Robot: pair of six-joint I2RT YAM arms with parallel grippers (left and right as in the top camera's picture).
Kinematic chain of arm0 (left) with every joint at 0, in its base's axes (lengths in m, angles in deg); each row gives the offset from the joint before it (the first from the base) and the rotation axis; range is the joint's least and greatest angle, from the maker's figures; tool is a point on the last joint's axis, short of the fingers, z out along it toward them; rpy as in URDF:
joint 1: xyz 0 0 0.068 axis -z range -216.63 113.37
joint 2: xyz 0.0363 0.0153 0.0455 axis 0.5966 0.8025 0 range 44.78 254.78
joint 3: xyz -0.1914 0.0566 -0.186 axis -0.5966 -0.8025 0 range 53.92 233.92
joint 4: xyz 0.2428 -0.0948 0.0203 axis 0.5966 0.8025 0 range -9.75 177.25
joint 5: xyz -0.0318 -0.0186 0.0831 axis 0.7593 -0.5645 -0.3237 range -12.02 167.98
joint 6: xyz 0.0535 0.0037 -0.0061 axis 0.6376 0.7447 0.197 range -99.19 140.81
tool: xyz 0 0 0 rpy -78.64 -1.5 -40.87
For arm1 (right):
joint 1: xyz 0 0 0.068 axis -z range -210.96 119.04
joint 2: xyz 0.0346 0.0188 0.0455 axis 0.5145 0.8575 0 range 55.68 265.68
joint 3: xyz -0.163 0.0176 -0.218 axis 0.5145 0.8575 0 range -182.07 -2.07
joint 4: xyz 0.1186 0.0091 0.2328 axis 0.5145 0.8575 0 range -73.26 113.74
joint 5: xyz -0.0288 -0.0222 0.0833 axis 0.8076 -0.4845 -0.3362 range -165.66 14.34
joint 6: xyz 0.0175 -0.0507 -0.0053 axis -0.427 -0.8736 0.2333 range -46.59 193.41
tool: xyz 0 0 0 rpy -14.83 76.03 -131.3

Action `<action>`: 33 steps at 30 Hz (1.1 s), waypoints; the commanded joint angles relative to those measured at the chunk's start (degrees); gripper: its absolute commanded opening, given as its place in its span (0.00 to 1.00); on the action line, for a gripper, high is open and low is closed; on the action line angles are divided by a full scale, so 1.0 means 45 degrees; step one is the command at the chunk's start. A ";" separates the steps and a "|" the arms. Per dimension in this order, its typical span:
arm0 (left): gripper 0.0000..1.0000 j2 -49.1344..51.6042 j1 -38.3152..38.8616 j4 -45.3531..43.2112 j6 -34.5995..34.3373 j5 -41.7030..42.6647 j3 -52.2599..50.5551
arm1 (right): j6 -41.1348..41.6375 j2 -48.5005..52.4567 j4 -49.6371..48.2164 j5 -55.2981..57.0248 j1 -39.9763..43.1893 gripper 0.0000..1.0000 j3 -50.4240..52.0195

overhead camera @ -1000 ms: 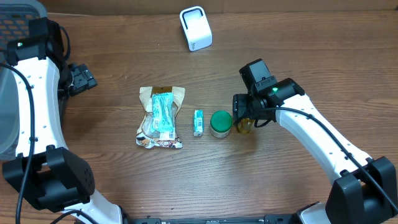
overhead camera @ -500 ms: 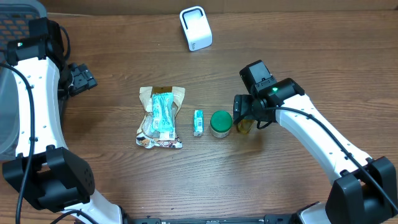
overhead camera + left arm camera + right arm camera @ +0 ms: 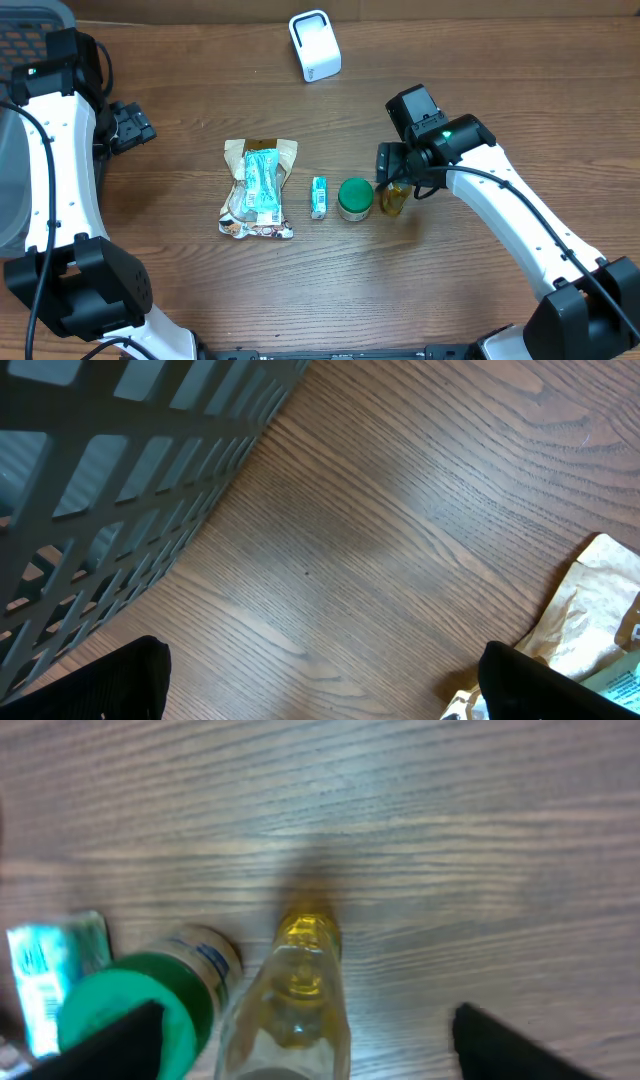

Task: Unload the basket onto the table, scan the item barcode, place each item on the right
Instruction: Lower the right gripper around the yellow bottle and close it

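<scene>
Overhead, worktop: a brown wooden worktop carried a loose row of goods across its middle.
Overhead, white scanner: stood at the far edge, well apart from the row.
Overhead, snack bag: lay at the left end of the row, with a teal packet on top of it.
Overhead, small teal pack: lay just right of the bag, not touching it.
Overhead, green-lidded jar: stood near the small pack, on its right.
Overhead, yellow bottle: sat just right of the jar, under the tip of the right arm.
Overhead, right claw: pointed down over the bottle and hid part of it.
Overhead, left claw: hung at the far left beside a grey basket, well apart from the goods.
Left wrist, claw: the two dark fingers were spread as wide as they go, with only bare wood between them and nothing held.
Left wrist, surroundings: the basket's grid filled the far left, and a corner of the snack bag showed at the near right.
Right wrist, bottle: it showed between the fingers with its cap end pointing toward the camera. The jar was just to its left and the small teal pack further left.
Right wrist, claw: the fingers were spread wide on either side of the bottle and gripped nothing. The right one was well clear of the bottle. The left one overlapped the jar's lid, and whether it touched could not be told.
</scene>
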State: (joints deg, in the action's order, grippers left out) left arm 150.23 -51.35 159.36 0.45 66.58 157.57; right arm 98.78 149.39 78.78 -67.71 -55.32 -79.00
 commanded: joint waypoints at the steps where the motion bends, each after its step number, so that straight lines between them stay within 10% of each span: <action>1: 0.99 0.0126 -0.0058 -0.0015 0.0243 -0.0175 0.0223 | 0.0087 -0.0034 0.0204 -0.0253 -0.0058 0.72 -0.0238; 33: 0.99 0.0126 -0.0058 -0.0015 0.0238 -0.0175 0.0223 | 0.0699 0.1263 0.0335 -0.0447 -0.0102 0.69 0.0189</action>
State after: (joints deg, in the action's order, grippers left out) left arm 150.23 -51.35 159.36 0.45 66.56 157.57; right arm 101.71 153.81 80.31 -69.31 -55.43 -78.49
